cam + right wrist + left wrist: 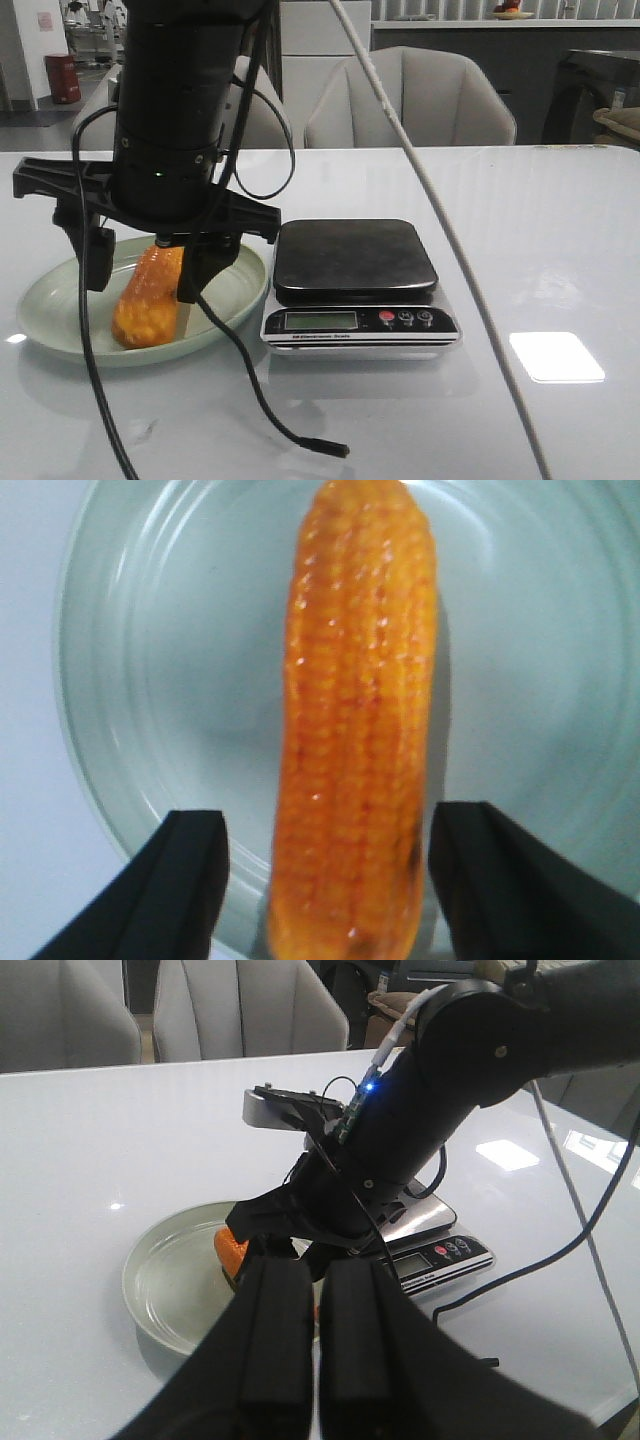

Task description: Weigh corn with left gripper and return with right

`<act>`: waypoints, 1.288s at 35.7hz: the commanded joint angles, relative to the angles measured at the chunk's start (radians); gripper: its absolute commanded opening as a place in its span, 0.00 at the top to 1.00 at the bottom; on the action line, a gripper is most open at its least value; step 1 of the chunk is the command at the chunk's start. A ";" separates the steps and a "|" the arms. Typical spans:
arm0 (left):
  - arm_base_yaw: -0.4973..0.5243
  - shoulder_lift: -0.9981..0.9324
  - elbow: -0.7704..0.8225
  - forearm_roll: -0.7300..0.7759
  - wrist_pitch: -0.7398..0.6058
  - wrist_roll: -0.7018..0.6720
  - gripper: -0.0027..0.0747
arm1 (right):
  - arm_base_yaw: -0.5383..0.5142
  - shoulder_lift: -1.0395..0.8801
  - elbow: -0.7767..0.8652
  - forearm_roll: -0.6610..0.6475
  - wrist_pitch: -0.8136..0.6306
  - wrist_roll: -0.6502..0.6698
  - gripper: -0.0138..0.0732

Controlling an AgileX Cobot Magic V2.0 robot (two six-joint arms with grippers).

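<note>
The white table (560, 250) carries everything, with the working items grouped at its left. The right arm (180, 110) reaches across to that side and stands almost vertically over the plate, so its claw can work straight down. The black scale (352, 258) sits just right of the plate, its platform bare; nothing is being weighed. The pale green plate (50, 300) is touching or nearly touching the scale, which makes for a short transfer.

The right gripper (150, 270) is spread wide, one finger on either side of the corn and clear of it. That suggests a release into the plate or a grasp not yet closed. The left gripper (315, 1340) hangs back on the near side with its fingers (275, 1330) slightly apart and holding nothing.

The corn (150, 300) lies in the plate, its length running between the spread fingers.
</note>
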 commanded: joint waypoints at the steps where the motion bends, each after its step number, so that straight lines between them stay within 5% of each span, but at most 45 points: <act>1: 0.001 0.011 -0.025 0.005 -0.080 -0.002 0.78 | -0.013 -0.062 -0.051 -0.019 -0.017 -0.002 0.19; 8: 0.001 0.011 -0.025 0.005 -0.080 -0.002 0.78 | -0.034 -0.095 -0.113 -0.086 0.106 -0.071 0.19; 21: 0.001 0.011 -0.025 0.005 -0.080 -0.002 0.78 | -0.141 -0.309 -0.072 -0.092 0.259 -0.460 0.20; 33: 0.001 0.011 -0.025 0.005 -0.080 -0.002 0.78 | -0.210 -0.621 0.213 -0.055 0.206 -0.617 0.20; 46: 0.001 0.011 -0.025 0.005 -0.080 -0.002 0.78 | -0.210 -1.059 0.585 -0.056 0.027 -0.641 0.20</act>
